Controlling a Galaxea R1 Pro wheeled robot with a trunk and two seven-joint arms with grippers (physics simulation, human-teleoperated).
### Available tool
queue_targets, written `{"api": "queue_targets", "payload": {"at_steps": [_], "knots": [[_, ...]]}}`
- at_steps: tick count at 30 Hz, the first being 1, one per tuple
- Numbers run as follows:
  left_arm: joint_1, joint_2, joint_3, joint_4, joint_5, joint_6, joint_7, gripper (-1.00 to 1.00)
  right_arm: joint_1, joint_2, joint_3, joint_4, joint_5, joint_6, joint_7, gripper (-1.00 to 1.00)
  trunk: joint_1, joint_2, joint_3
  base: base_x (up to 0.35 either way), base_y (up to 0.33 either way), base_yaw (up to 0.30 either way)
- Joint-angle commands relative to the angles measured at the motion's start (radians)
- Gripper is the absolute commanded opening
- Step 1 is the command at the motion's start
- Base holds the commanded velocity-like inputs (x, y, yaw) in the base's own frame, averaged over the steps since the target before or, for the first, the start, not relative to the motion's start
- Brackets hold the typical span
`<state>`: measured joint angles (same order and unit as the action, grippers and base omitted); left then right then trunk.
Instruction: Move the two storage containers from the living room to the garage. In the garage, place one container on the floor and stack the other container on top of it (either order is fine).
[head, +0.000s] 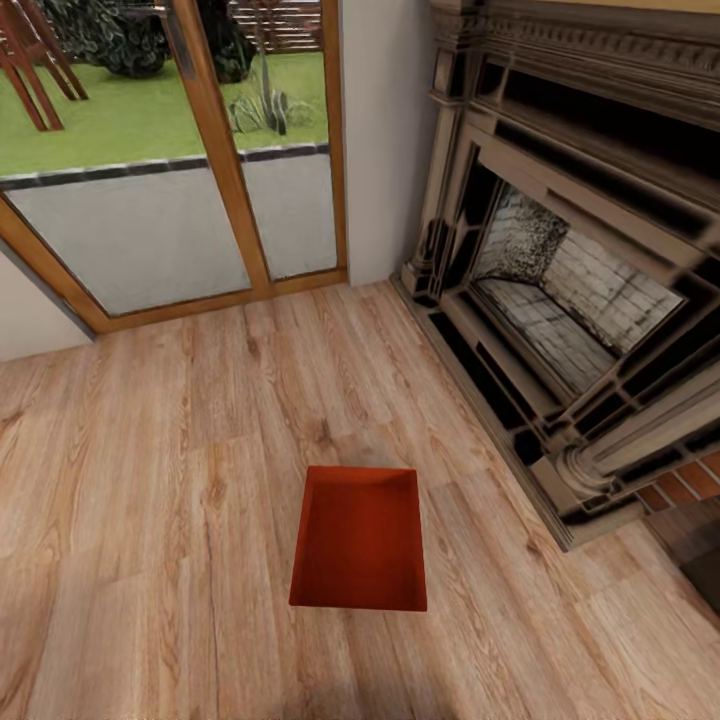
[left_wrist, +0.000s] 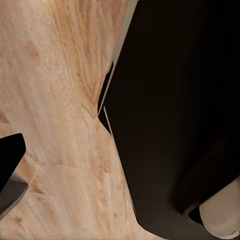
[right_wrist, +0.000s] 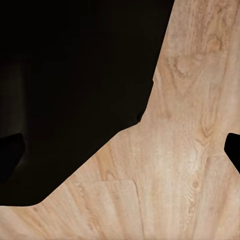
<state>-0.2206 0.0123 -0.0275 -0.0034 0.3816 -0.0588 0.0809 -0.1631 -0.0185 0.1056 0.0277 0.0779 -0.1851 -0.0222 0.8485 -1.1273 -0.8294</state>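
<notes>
An orange-red storage container (head: 360, 540) sits open-topped on the light wood plank floor (head: 150, 500), lower centre of the head view. It looks rigid, light and smooth-walled, probably best gripped by opposite rims. The grippers look apart.

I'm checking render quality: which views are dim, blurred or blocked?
Head view: evenly lit and fairly sharp; the storage container casts a faint shadow on the wood floor. Left wrist view: a dark unlit shape blocks much of it, and the planks look soft. Right wrist view: likewise, a black mass blocks much.
</notes>
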Motion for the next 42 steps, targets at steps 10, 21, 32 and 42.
{"api": "queue_targets", "payload": {"at_steps": [10,21,32,42], "knots": [[0.000,0.000,-0.003,0.000,0.005,-0.003,0.002,1.00,-0.001,0.000,0.005,0.003,0.008,-0.004,-0.002,1.00,0.035,-0.064,-0.029,0.000,0.000,0.000],[0.000,0.000,-0.003,0.000,0.005,-0.003,0.002,1.00,-0.001,0.001,0.003,0.003,0.009,-0.005,-0.002,1.00,0.035,-0.064,-0.029,0.000,0.000,0.000],[0.000,0.000,-0.003,0.000,0.005,-0.003,0.002,1.00,-0.001,0.003,0.003,0.003,0.010,-0.004,-0.002,1.00,0.035,-0.064,-0.029,0.000,0.000,0.000],[0.000,0.039,-0.003,-0.034,-0.002,0.006,0.002,1.00,-0.001,0.000,0.002,-0.051,0.012,0.016,0.003,1.00,0.035,-0.064,-0.029,0.000,0.000,0.000]]}}
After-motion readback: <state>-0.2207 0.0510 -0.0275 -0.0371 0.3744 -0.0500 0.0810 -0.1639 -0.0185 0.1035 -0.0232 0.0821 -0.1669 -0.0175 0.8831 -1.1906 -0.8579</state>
